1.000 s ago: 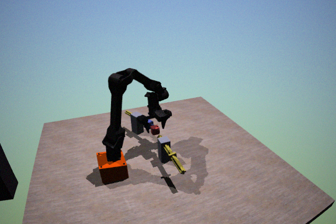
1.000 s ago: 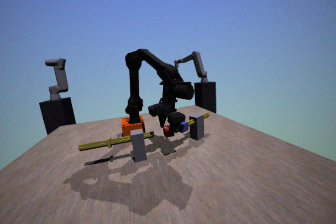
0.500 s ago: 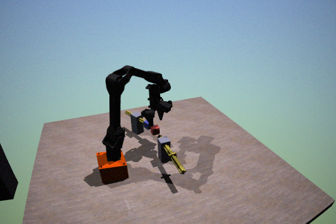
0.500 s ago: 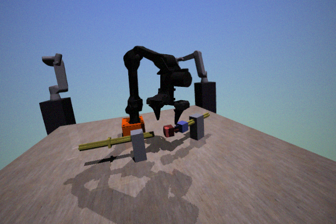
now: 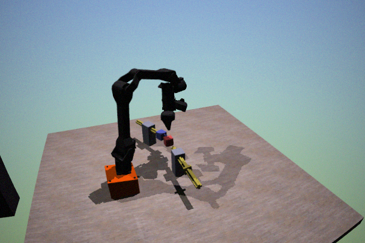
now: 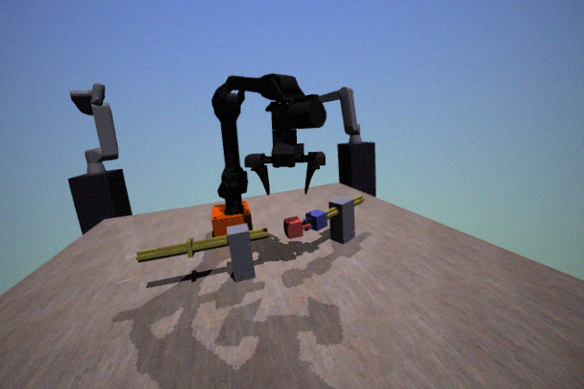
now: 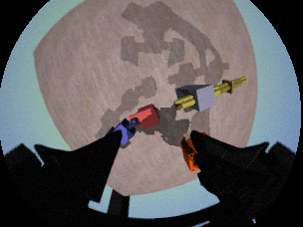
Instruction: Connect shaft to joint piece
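One boxy red joint piece (image 5: 168, 140) (image 6: 293, 228) (image 7: 148, 116), joined by small links to a blue block (image 5: 161, 134) (image 6: 317, 220) (image 7: 123, 133) on the fixed yellow shaft (image 5: 138, 122) (image 6: 332, 212), between two upright grey blocks. Apart from the grooved yellow second shaft (image 5: 193, 177) (image 6: 165, 252) (image 7: 238, 83), with its raised collar (image 5: 187, 168) (image 6: 190, 247) (image 7: 227, 86). Overhead, a black gripper (image 5: 168, 128) (image 6: 287, 192) (image 7: 157, 133), jaws spread wide, nothing between them.

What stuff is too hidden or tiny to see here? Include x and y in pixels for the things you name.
- Inside of the red piece's (image 5: 168, 141) (image 6: 293, 228) (image 7: 145, 116) opening: too small and dark in every view.
- Middle of the sliding shaft (image 5: 190, 173) (image 6: 168, 251) (image 7: 238, 83): inside its block (image 5: 178, 162) (image 6: 241, 254) (image 7: 204, 98).
- Black pedestal (image 5: 6, 192), top view: cut off by the left edge.
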Motion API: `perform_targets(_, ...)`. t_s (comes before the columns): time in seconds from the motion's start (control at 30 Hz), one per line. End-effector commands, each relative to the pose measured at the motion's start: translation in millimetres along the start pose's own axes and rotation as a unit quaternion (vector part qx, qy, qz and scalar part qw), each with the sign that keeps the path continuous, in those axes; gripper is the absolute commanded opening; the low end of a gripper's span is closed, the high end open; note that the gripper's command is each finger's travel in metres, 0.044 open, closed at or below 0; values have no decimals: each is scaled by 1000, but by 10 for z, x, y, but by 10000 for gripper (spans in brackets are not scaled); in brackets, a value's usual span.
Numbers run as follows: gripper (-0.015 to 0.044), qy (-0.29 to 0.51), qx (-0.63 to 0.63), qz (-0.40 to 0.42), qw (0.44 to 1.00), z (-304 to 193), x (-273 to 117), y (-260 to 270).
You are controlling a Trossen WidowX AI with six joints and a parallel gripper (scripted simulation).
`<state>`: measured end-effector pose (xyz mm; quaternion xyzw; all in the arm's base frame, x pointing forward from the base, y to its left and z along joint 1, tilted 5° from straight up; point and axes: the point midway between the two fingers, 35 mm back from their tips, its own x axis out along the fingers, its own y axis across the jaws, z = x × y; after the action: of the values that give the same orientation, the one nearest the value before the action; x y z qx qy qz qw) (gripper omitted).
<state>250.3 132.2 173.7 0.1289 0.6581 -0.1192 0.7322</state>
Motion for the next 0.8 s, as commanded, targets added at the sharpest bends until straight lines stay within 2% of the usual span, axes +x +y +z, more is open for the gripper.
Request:
perform_targets(0.0,440,2,-63,9,998,-5,-124,-22)
perform_targets(0.3,440,3,-188,24,982,-33,-351,-79)
perform_targets(0.57,440,5,-168,24,985,-20,-322,-87)
perform_targets(0.77,440,32,-75,43,996,36,-216,-187)
